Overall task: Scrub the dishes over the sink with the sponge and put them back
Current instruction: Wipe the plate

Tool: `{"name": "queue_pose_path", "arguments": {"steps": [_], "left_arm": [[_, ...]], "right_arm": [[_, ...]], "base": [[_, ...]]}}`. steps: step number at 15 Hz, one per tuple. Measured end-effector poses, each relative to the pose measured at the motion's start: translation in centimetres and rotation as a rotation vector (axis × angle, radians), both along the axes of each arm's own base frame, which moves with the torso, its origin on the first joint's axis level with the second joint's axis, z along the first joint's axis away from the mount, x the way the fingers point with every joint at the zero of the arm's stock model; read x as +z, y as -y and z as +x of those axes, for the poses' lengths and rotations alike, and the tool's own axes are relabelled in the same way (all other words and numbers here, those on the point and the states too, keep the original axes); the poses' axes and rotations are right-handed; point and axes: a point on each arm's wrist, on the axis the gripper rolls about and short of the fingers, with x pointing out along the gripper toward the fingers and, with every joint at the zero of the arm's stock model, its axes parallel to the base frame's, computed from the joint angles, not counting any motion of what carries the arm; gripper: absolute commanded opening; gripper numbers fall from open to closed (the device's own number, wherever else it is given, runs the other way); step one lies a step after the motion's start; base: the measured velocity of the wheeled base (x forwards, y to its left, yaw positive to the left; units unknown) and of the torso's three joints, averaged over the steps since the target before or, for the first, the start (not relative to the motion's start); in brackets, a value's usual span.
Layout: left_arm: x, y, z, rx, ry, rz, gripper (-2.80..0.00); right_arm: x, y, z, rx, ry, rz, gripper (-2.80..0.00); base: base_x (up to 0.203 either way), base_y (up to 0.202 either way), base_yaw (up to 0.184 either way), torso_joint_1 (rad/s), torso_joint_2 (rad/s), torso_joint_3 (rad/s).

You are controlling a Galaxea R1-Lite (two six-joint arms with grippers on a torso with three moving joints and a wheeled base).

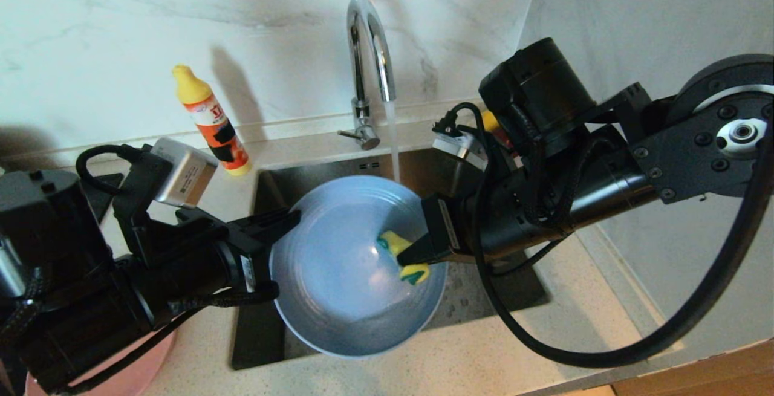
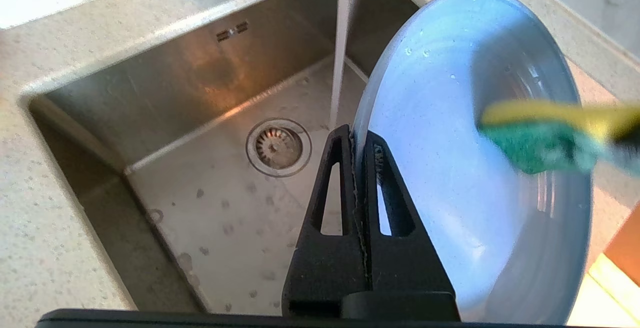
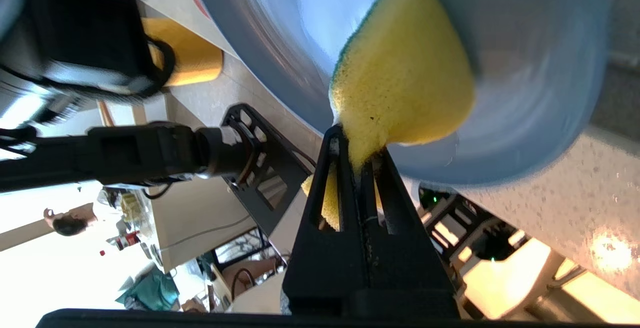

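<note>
- Gripping the left rim of the light-blue plate (image 1: 338, 275), the left gripper (image 1: 284, 222) has its jaws clamped tight and tilts the plate above the sink (image 1: 275, 184).
- Right gripper (image 1: 406, 257): jaws closed on the yellow sponge (image 1: 404, 255), pressed against the plate's inner face.
- Water runs from the tap (image 1: 367, 63) just beyond the plate's far rim.
- A pink plate (image 1: 130, 375) sits on the worktop (image 1: 484, 360), near left.

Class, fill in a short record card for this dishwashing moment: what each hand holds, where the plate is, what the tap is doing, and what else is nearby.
Left hand: shut on the rim of the light-blue plate
Right hand: shut on the sponge, pressed to the plate's face
Plate position: held tilted over the sink
Tap: running
Nearby: detergent bottle on the counter behind the sink
</note>
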Motion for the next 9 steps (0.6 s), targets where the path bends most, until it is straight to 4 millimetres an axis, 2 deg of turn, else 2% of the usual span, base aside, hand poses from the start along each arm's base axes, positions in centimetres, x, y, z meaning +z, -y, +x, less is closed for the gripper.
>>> {"name": "queue_pose_path", "arguments": {"steps": [6,9], "left_arm": [[-0.4,0.0,-0.2,-0.006,-0.011,0.015,-2.80],[-0.6,0.1,-0.3,-0.011,-0.019,0.016,-2.80]], "right_arm": [[1.1,-1.0,0.4,0.014,0.039,0.038,-2.80],[1.2,-2.5,-0.3,0.057,0.043,0.045,-2.80]], "base": [[0.000,0.000,0.000,0.000,0.00,0.000],[0.000,0.000,0.000,0.000,0.00,0.000]]}}
